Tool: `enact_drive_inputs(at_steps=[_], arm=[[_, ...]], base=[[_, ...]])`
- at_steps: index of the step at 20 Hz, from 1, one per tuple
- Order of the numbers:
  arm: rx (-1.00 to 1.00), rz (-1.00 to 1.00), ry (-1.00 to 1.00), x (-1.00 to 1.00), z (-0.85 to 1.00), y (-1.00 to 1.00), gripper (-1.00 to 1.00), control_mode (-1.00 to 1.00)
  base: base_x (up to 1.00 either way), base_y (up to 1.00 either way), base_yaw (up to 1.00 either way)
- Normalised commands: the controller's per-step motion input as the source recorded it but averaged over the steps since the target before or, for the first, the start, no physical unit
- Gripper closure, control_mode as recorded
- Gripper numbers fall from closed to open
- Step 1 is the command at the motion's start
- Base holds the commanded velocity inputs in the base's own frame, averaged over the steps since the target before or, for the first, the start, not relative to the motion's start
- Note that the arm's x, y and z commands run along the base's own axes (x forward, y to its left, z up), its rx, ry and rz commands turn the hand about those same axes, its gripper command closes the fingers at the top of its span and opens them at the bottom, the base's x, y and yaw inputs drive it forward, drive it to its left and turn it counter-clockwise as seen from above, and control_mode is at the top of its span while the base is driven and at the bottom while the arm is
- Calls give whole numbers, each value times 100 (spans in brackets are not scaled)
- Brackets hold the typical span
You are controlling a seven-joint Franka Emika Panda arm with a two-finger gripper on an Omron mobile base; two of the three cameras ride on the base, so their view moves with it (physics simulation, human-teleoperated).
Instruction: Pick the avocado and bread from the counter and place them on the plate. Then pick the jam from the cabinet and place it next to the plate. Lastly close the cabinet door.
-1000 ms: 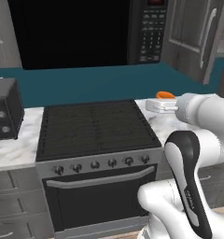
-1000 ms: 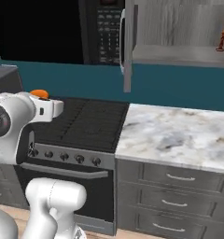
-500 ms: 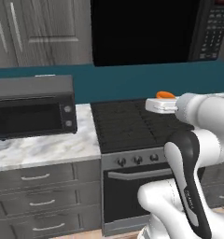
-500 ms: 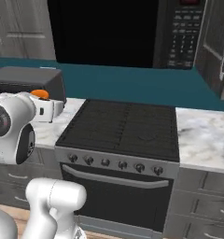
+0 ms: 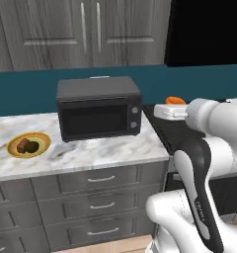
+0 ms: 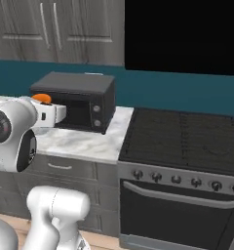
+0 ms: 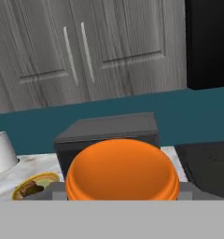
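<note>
My gripper (image 5: 171,109) is shut on the jam (image 5: 176,100), a squat orange jar held level in front of the arm to the left of the stove. The right base view shows the jam (image 6: 41,98) on top of the gripper (image 6: 54,113). In the hand view the jam (image 7: 122,173) sits large between the fingers. The plate (image 5: 40,138) lies on the marble counter (image 5: 100,153) far to the left, with the dark avocado (image 5: 22,145) on it. A second brown piece beside it is too small to name. The plate (image 7: 49,178) lies low on the left in the hand view.
A black toaster oven (image 5: 98,107) stands on the counter to the right of the plate. The black stove (image 6: 182,139) is to the right. Shut grey wall cabinets (image 5: 86,29) hang above. A white roll (image 7: 3,151) stands near the plate. Grey drawers (image 5: 100,180) run below.
The whole view has shifted: the base has driven left, so the stove slid right and the toaster oven and plate came into view. The jam stays in the gripper.
</note>
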Motion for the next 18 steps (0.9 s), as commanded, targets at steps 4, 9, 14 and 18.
enact_drive_inputs(at_steps=[4,9,14,18], arm=[[0,0,0,0,0,0,100,100],[0,0,0,0,0,0,100,100],[0,0,0,0,0,0,100,100],[0,0,0,0,0,0,100,100]], base=[[1,100,0],[3,100,0],[4,100,0],[6,100,0]])
